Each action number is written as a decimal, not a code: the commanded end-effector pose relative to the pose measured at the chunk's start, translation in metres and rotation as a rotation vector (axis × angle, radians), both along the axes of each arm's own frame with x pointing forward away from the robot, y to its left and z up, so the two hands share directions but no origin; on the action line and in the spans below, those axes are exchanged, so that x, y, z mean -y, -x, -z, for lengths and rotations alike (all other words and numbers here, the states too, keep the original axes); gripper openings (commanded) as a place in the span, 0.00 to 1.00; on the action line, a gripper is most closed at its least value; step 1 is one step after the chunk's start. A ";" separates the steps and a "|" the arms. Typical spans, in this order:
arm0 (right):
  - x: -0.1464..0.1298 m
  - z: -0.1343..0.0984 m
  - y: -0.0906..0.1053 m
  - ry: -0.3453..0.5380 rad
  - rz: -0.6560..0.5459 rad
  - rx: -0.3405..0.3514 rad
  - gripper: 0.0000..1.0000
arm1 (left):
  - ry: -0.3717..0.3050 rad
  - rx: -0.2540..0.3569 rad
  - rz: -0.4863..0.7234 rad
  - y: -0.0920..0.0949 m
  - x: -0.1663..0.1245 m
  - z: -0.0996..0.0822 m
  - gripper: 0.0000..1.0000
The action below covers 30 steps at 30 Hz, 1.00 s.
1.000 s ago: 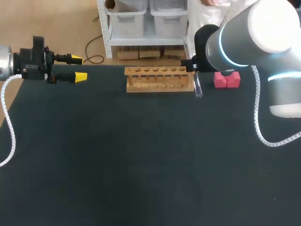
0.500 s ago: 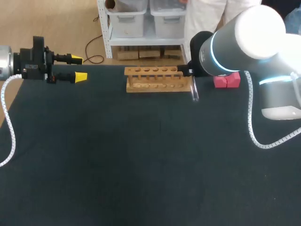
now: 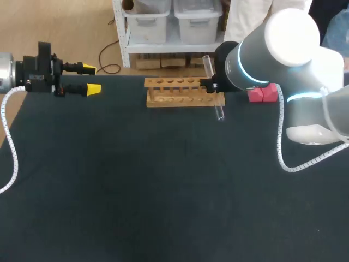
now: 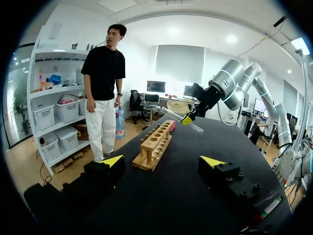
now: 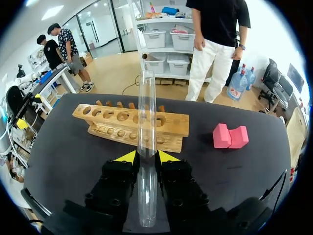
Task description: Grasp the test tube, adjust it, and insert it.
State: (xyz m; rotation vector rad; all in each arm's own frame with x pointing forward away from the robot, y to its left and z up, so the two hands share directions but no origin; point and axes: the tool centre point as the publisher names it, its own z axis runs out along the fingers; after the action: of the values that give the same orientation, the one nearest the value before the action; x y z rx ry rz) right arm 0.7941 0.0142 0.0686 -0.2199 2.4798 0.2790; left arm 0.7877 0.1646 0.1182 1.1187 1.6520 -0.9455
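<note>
A clear glass test tube (image 3: 213, 87) (image 5: 146, 142) is held upright-tilted between the yellow-tipped fingers of my right gripper (image 5: 146, 157), which is shut on it above the right end of the wooden tube rack (image 3: 184, 91) (image 5: 131, 126) (image 4: 157, 145). The tube's open end points up and away, and its rounded end hangs over the table just in front of the rack. The rack's holes all look empty. My left gripper (image 3: 92, 78) (image 4: 164, 161) stays at the far left edge of the table, open with nothing between its fingers.
A pink foam block (image 3: 263, 93) (image 5: 230, 136) lies to the right of the rack, near the table's back edge. The black tabletop (image 3: 163, 180) stretches wide in front of the rack.
My right arm has swung left, carrying the tube from the rack's right side to above its right end. The tube has kept about the same tilt. The left arm has not moved.
</note>
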 end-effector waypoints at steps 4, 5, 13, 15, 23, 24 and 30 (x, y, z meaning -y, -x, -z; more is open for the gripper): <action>-0.009 0.009 -0.009 -0.010 -0.022 -0.024 0.00 | 0.003 0.005 -0.003 0.001 0.000 0.001 1.00; -0.010 0.010 -0.009 -0.012 -0.025 -0.028 0.00 | 0.003 0.005 -0.003 0.001 0.000 0.001 1.00; -0.015 0.015 -0.011 -0.017 -0.037 -0.044 0.00 | 0.003 0.005 -0.003 0.001 0.000 0.001 1.00; -0.016 0.016 -0.012 -0.018 -0.040 -0.051 0.00 | 0.003 0.005 -0.003 0.001 0.000 0.001 1.00; -0.018 0.021 -0.014 -0.018 -0.052 -0.079 0.00 | 0.003 0.005 -0.003 0.001 0.000 0.001 1.00; -0.018 0.022 -0.014 -0.018 -0.054 -0.084 0.00 | 0.003 0.005 -0.003 0.001 0.000 0.001 1.00; -0.019 0.025 -0.015 -0.022 -0.065 -0.111 0.00 | 0.003 0.005 -0.003 0.001 0.000 0.001 1.00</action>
State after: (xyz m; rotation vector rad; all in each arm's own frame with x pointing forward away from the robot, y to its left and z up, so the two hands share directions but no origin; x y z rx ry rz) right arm 0.8044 0.0328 0.0436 -0.2736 2.5591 0.3426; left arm 0.7877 0.1646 0.1182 1.1187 1.6520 -0.9455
